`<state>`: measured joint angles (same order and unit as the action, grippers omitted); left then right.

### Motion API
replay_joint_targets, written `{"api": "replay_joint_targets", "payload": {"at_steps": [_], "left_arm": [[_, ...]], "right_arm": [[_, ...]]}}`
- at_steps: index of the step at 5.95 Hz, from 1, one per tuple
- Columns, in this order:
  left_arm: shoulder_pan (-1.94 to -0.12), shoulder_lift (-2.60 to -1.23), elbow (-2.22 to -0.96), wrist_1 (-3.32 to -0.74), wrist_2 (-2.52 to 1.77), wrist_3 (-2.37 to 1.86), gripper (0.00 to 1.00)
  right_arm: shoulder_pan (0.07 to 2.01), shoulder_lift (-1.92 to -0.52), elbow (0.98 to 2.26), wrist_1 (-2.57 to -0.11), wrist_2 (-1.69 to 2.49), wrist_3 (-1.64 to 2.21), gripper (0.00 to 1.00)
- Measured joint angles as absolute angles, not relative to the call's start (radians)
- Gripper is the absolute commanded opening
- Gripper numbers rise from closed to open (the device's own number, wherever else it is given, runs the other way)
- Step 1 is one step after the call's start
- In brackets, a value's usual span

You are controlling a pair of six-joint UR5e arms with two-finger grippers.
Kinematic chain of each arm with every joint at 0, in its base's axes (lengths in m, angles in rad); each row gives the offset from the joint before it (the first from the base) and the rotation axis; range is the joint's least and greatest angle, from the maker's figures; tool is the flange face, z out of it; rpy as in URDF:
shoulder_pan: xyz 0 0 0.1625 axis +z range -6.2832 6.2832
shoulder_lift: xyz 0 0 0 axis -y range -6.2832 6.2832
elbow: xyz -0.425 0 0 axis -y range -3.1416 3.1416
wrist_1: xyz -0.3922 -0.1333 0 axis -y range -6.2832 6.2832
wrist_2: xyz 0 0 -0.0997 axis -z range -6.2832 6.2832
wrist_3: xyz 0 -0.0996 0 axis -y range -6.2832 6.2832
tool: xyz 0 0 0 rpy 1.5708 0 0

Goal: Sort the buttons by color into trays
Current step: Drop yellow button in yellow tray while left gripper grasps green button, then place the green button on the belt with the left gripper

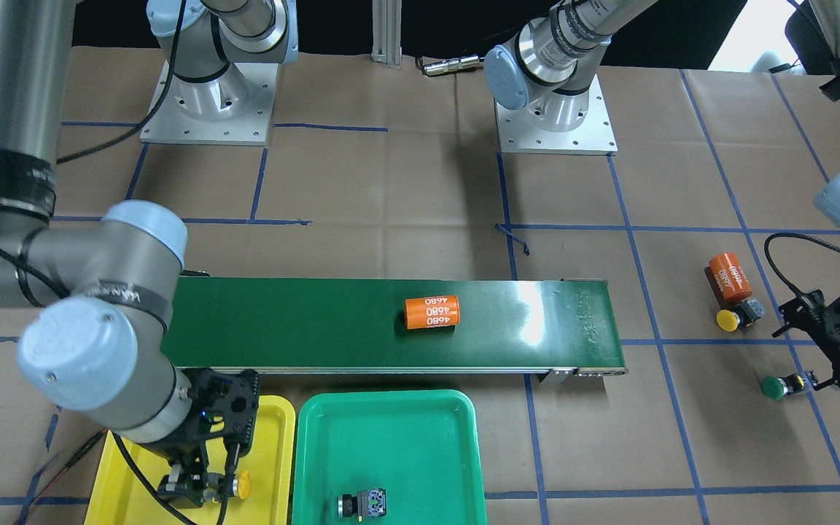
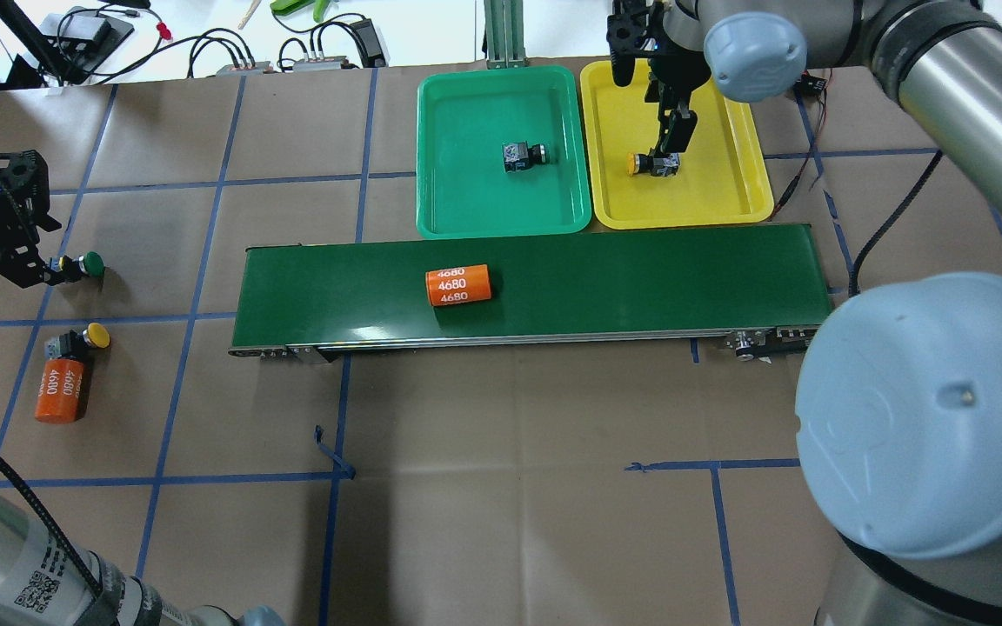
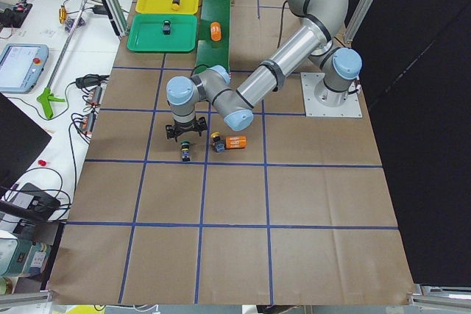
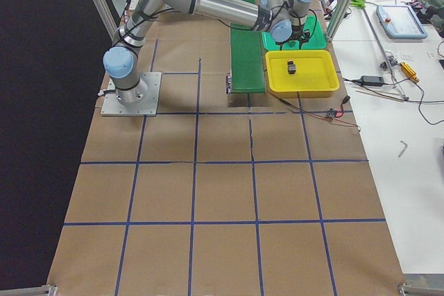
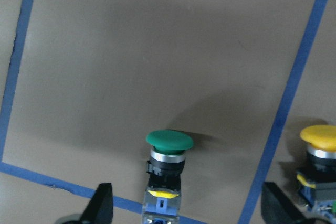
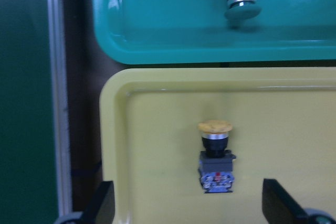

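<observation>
A green button (image 5: 169,153) lies on the table paper, and the back of its body sits below my open left gripper (image 5: 188,205), also seen in the overhead view (image 2: 42,271). A yellow button (image 2: 88,339) lies beside it, against an orange cylinder (image 2: 60,391). My right gripper (image 6: 189,203) hangs open over the yellow tray (image 2: 727,196), just above a yellow button (image 6: 215,150) that lies in it. The green tray (image 2: 484,96) holds a green button (image 2: 524,156).
The long dark-green conveyor belt (image 2: 640,278) runs in front of both trays and carries a second orange cylinder (image 2: 457,284). The right arm's elbow (image 2: 927,409) looms over the table's right side. Cables lie to the right of the yellow tray.
</observation>
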<state>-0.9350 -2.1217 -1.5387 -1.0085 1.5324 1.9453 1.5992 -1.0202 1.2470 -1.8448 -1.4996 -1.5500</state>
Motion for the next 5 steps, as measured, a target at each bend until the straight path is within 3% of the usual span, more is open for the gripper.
{"api": "replay_joint_targets", "payload": {"at_steps": [3,5], "left_arm": [[-0.93,-2.221,-1.454,-0.997,1.531,2.08,0.91],[-0.93,-2.248,-1.45,-1.005,1.533,2.096,0.48]], "right_arm": [[1.596,-1.294,1.38,-1.604,-1.511,-1.532,1.0],[1.595,-1.378,1.52,-1.606,-1.524,-1.519,1.0]]}}
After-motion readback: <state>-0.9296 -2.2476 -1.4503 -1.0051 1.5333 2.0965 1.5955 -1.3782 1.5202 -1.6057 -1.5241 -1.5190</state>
